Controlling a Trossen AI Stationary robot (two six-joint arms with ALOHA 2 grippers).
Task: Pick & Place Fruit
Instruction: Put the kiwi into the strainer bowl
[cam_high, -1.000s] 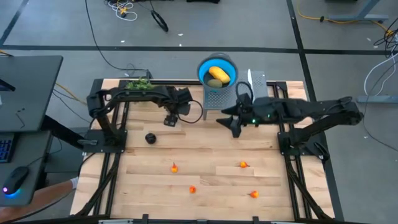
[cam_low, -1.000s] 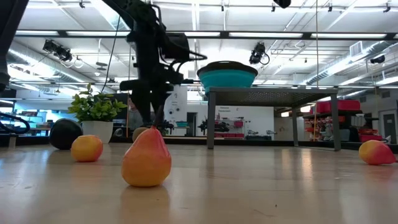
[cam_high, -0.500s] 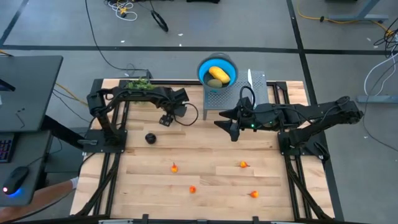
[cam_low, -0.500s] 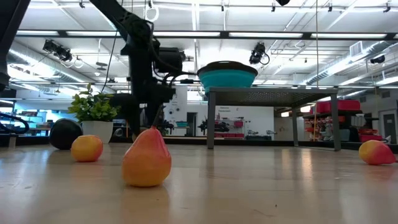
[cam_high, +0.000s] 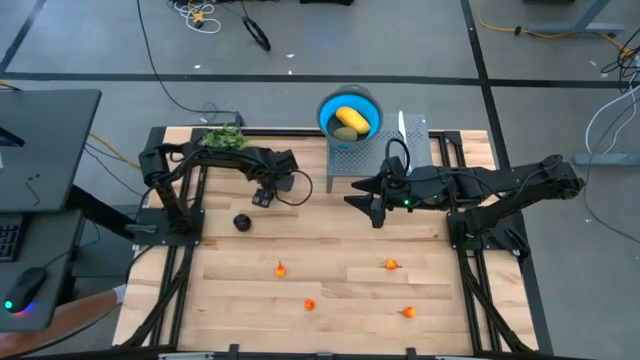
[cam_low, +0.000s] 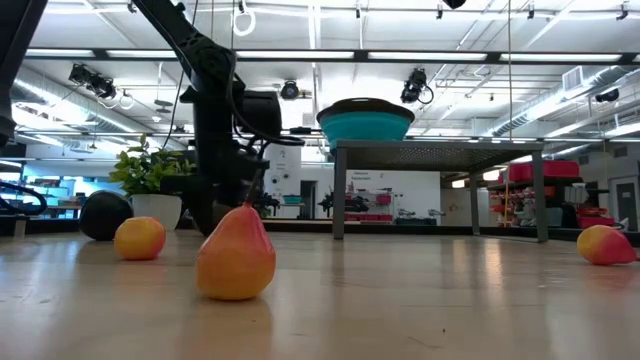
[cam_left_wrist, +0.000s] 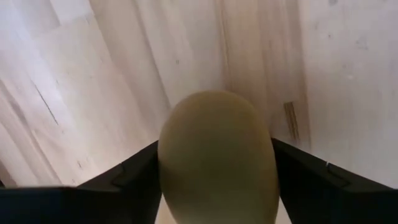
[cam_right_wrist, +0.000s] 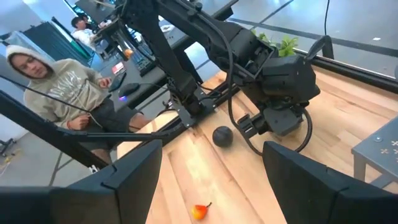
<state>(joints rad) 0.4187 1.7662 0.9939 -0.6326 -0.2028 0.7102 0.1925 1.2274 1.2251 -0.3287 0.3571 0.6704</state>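
My left gripper (cam_high: 262, 197) hangs over the table's far left part, closing on a brown-green oval fruit (cam_left_wrist: 217, 155). It also shows in the low view (cam_low: 215, 200). The blue bowl (cam_high: 349, 113) on a grey stand holds the oblong yellow fruit (cam_high: 350, 117) and another brown-green oval (cam_high: 345, 133). The dark round fruit (cam_high: 241, 222) sits on the table, near my left gripper. Several tiny orange-red fruits (cam_high: 281, 268) (cam_high: 391, 264) (cam_high: 310, 304) lie toward the near side. My right gripper (cam_high: 375, 207) is open near the stand, holding nothing. My left gripper is closing on the brown-green oval fruit at its two long sides (cam_left_wrist: 168, 168) with the two fingers (cam_left_wrist: 124, 183). The fingers come from above, pointing down at the table. I cannot tell whether the fruit is clear of the wood.
A green leafy sprig (cam_high: 222, 134) lies at the far left edge and a slim pale-handled knife (cam_high: 402, 122) on the stand beside the bowl. A person in a hooded top (cam_right_wrist: 68, 87) sits beyond the table's left side. Bare wood lies at mid-table.
My left gripper has moved toward the table's left edge and downward, away from the stand and closer to the dark round fruit, and is now closing on the oval fruit. The fruits on the table have not moved.
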